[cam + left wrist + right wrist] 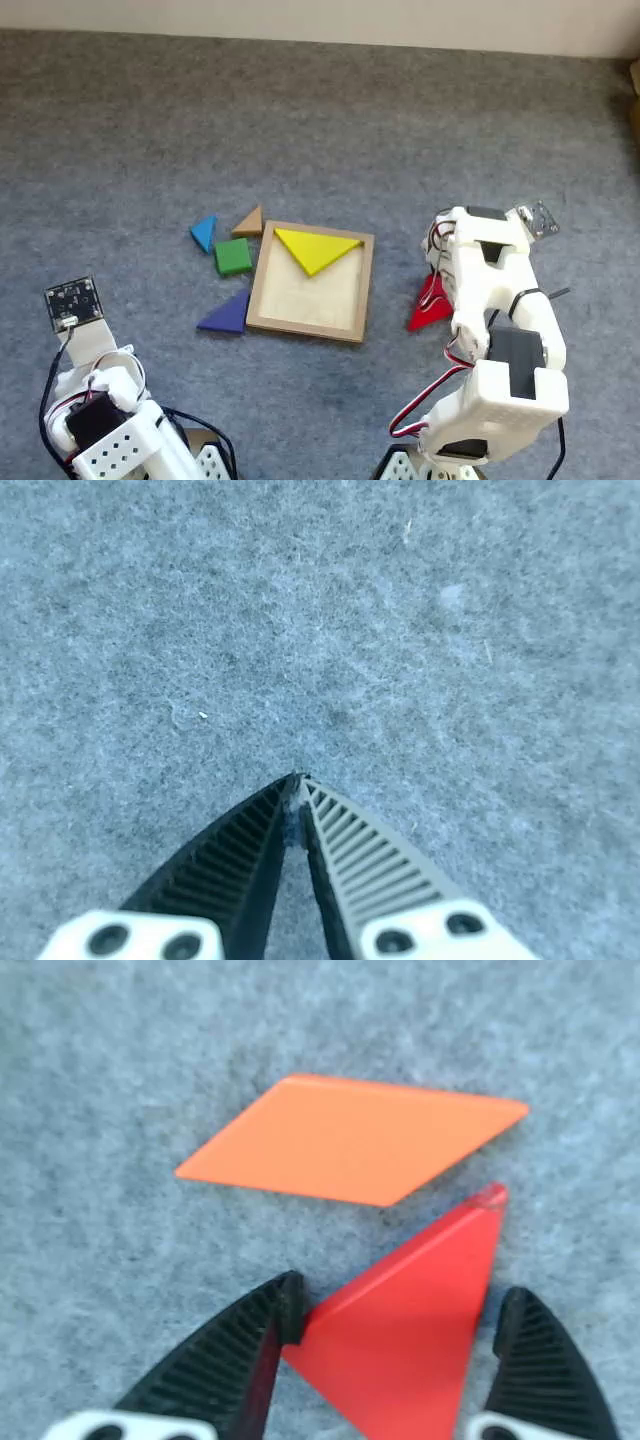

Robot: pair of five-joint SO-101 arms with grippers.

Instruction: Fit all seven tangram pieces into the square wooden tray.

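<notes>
Inside the square wooden tray (pixel 300 300) only the yellow triangle (pixel 315 248) is seated, tucked against one edge so most of the floor is bare. Beside the tray lie the blue triangle (pixel 204 233), tan triangle (pixel 249 222), green square (pixel 233 256) and dark blue triangle (pixel 228 314). On the opposite side lies the red triangle (pixel 410 1350), near the orange parallelogram (pixel 350 1140). The right gripper (pixel 400 1305) hangs with fingers (pixel 240 1360) open astride the red triangle, likely for the next pick. The left gripper (pixel 298 785), fingers closed on nothing, is parked over bare grey surface (pixel 300 120), out of the way.
</notes>
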